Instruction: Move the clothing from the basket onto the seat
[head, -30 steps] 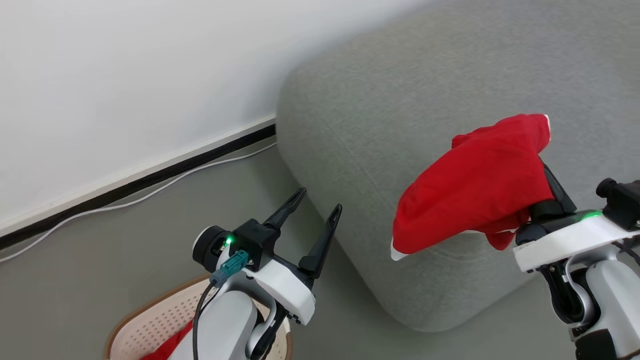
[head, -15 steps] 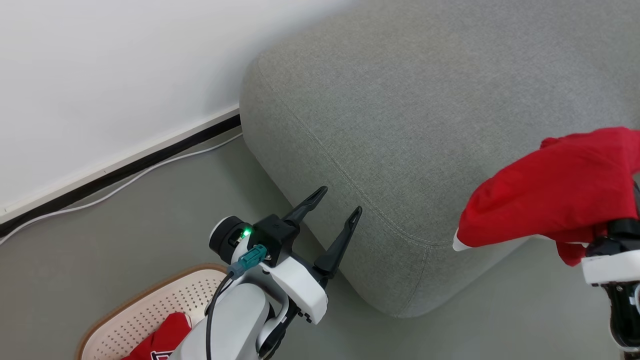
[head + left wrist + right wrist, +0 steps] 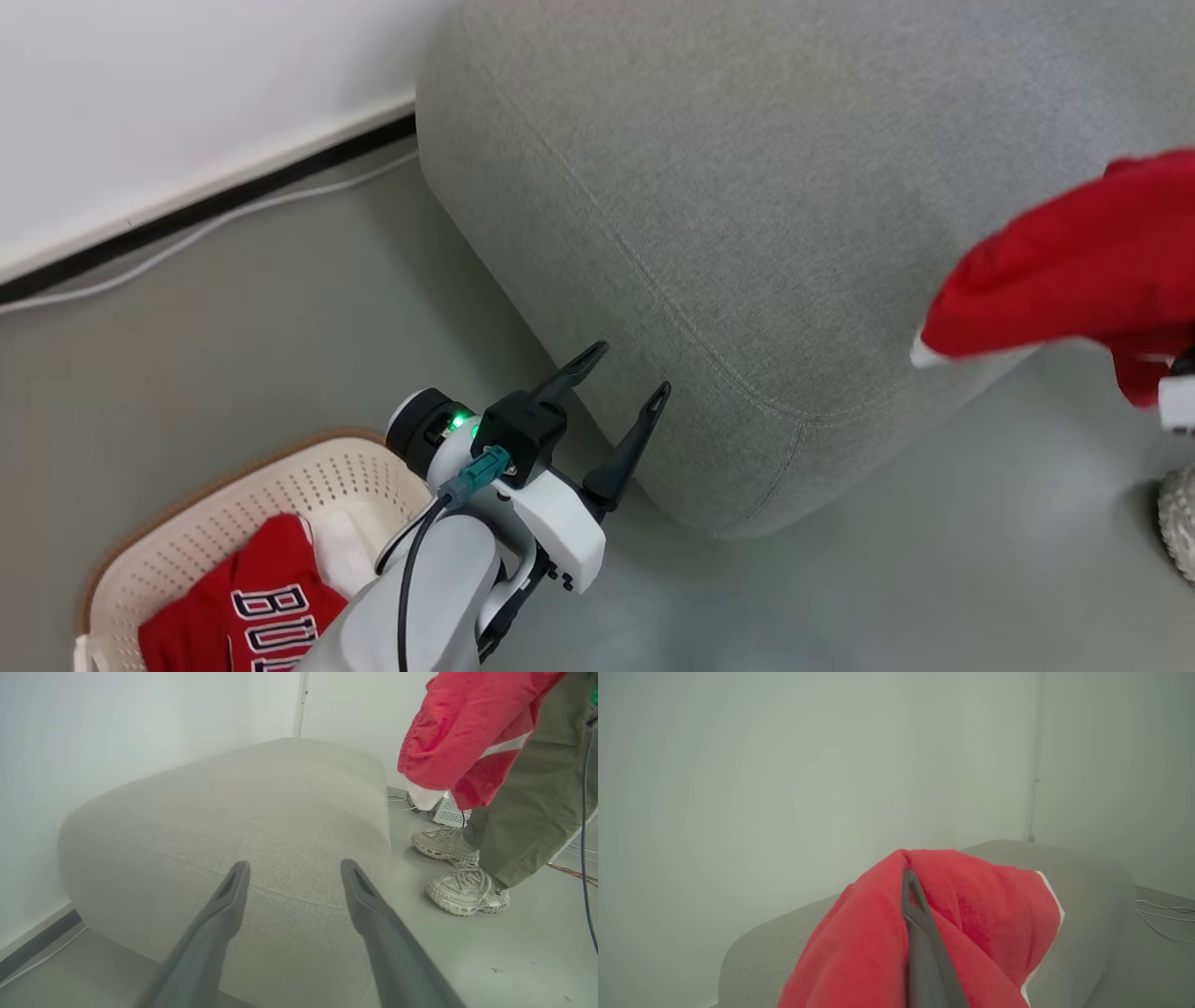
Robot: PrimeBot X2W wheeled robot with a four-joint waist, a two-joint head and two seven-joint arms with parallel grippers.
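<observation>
Jersey [image 3: 1074, 261] — seemingly soft, limp, best pinched mid-fold — hung at three o'clock, clamped by right gripper [image 3: 909, 879]; left gripper [image 3: 621, 373] gaped.

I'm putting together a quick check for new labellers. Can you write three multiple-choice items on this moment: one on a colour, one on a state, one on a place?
1. The sofa is:
A grey
B brown
C blue

2. The left gripper is:
A shut
B open and empty
C gripping the sofa

3. The lettered jersey lies:
A on the sofa
B in the left gripper
C in the basket

Answers:
1. A: the upholstery is grey in all three views.
2. B: its fingers stand apart with nothing between them.
3. C: it lies inside the perforated walls.
</observation>
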